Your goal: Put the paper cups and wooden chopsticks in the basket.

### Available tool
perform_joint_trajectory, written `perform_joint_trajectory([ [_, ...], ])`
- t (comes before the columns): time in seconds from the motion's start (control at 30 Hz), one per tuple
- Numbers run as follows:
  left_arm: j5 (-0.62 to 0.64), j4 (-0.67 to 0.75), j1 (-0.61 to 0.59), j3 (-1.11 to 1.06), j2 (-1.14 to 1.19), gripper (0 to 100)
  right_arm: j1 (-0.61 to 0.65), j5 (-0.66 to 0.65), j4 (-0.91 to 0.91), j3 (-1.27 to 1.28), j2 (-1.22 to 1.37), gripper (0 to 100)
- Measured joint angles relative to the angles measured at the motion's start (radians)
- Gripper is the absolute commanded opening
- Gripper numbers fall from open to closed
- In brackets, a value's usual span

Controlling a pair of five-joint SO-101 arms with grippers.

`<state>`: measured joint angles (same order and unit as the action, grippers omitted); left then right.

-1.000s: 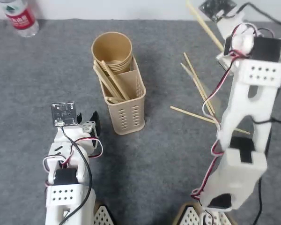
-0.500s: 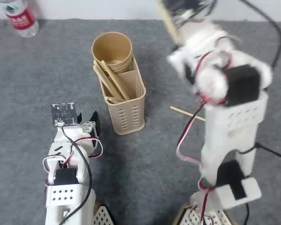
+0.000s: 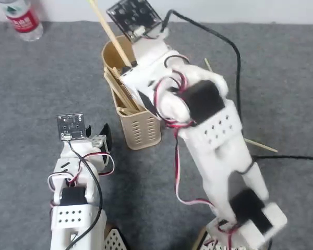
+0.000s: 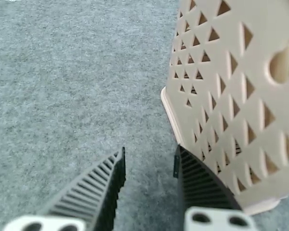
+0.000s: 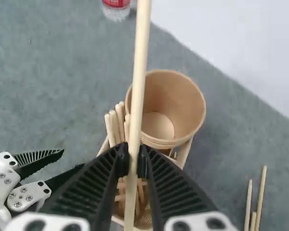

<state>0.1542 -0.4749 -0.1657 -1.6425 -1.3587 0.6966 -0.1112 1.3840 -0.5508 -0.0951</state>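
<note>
Left gripper (image 4: 148,155) sits nearest us, low over the table (image 3: 36,104), just beside the basket (image 4: 231,96) foot. Its jaws are about half open, with nothing between them.

At least two loose chopsticks (image 5: 257,197) lie on the table out on the right arm's side, well apart from the basket (image 3: 143,130), so the job isn't finished.

Inside the basket, a bundle of chopsticks (image 3: 120,94) leans in the compartment next to the cups.

Right gripper (image 5: 133,156) is over the basket, jaws clamped on one chopstick (image 5: 140,72) partway along its length. In the high view, that chopstick (image 3: 107,28) has its long axis on a diagonal. The free end points up and away toward the far left, past the cup rim. The lower part runs down past the jaws, over the chopstick compartment.

The paper cups (image 3: 126,56) are nested and seated in the basket's far end, so that part looks done.

We judge the step in hand as dropping this chopstick in. For the next move, we'd bring the stick more upright, set the lower tip over the chopstick bundle rather than the cup mouth (image 5: 166,122), lower it, then open the jaws.

A bottle (image 3: 21,18) stands at the far left edge, out of the way.
</note>
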Motion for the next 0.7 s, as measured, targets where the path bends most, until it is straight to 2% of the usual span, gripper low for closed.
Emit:
perform_joint_trajectory([
  [0.13, 0.0, 0.0, 0.0, 0.0, 0.0, 17, 0.037, 0.003, -0.195, 0.269, -0.216, 0.7],
  [0.33, 0.0, 0.0, 0.0, 0.0, 0.0, 17, 0.037, -0.061, -0.644, 0.79, -0.519, 0.6],
  [0.5, 0.0, 0.0, 0.0, 0.0, 0.0, 17, -0.017, -0.072, -0.829, 0.905, -0.52, 0.6],
  [0.7, 0.0, 0.0, 0.0, 0.0, 0.0, 17, -0.025, -0.075, -0.984, 1.01, -0.416, 0.6],
])
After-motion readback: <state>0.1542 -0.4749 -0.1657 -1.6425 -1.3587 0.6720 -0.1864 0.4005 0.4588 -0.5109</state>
